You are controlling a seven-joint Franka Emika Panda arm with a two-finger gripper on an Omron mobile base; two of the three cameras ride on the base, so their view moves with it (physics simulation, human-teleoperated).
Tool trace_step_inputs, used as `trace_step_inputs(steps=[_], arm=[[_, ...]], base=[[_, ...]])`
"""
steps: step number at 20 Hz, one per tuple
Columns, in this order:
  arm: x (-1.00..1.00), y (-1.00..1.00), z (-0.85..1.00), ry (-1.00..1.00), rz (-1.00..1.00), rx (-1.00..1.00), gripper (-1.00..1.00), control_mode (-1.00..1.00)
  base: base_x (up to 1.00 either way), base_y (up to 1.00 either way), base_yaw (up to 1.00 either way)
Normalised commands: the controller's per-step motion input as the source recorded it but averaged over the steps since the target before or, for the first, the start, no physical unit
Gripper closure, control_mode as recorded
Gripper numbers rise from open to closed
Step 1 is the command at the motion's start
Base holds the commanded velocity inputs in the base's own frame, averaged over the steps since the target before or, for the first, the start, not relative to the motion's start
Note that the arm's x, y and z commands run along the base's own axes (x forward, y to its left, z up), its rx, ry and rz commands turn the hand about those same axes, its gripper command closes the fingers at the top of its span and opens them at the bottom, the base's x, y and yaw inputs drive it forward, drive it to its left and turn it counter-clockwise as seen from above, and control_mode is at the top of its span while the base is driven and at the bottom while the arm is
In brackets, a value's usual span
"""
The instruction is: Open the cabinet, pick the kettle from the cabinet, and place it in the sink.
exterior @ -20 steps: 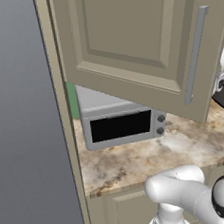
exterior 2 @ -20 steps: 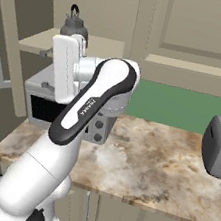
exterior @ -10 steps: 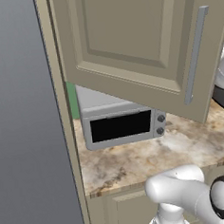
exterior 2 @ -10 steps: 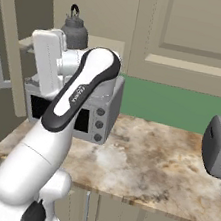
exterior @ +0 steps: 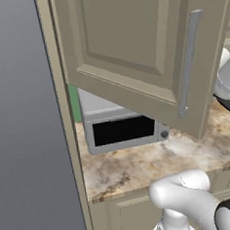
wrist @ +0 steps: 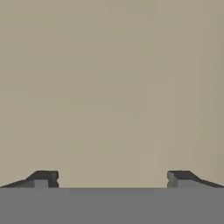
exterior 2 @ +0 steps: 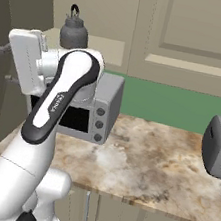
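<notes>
since a second ago the arm (exterior 2: 57,109) has swung further left across the right base view, its white hand now left of the microwave (exterior 2: 89,112) where before it covered the oven's upper left; the base views themselves sit the same.

the cabinet (exterior: 131,52) door stands swung open, its long grey bar handle (exterior: 189,64) running upright along the free edge. in the left base view this door hangs in front of the shelf opening and hides the upper part of the microwave behind it. the kettle (exterior 2: 73,31) sits upright on the open cabinet shelf, above and behind the microwave, its black arched handle rising straight up at the top; which way its spout points cannot be told. the arm's elbow lies just below and in front of it in the right base view.

a grey toaster (exterior 2: 220,147) stands on the marbled counter (exterior 2: 139,167), well apart to the right. a green wall strip (exterior 2: 169,104) runs behind the counter, and beige base cabinets with short handles sit below.

the gripper (wrist: 112,177) has its two dark tips spread wide with nothing between them, facing a plain beige surface close ahead.

no writing can be read anywhere but the word FRANKA on the arm.
</notes>
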Motion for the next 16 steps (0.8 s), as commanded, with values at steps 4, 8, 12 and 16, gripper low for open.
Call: trace_step_inputs(steps=[4,8,12,16], arm=[[-0.3,0.44,0.0,-0.12,-0.09,0.11,-1.0,-1.0],[-0.26,0.51,0.0,-0.16,-0.16,0.09,-1.0,-1.0],[-0.23,0.51,0.0,-0.16,-0.21,0.06,-1.0,-1.0],[-0.19,0.53,0.0,-0.15,-0.22,0.01,-1.0,-1.0]], base=[[0.0,0.0,0.0],[0.0,0.0,0.0],[0.0,0.0,0.0],[0.0,0.0,0.0]])
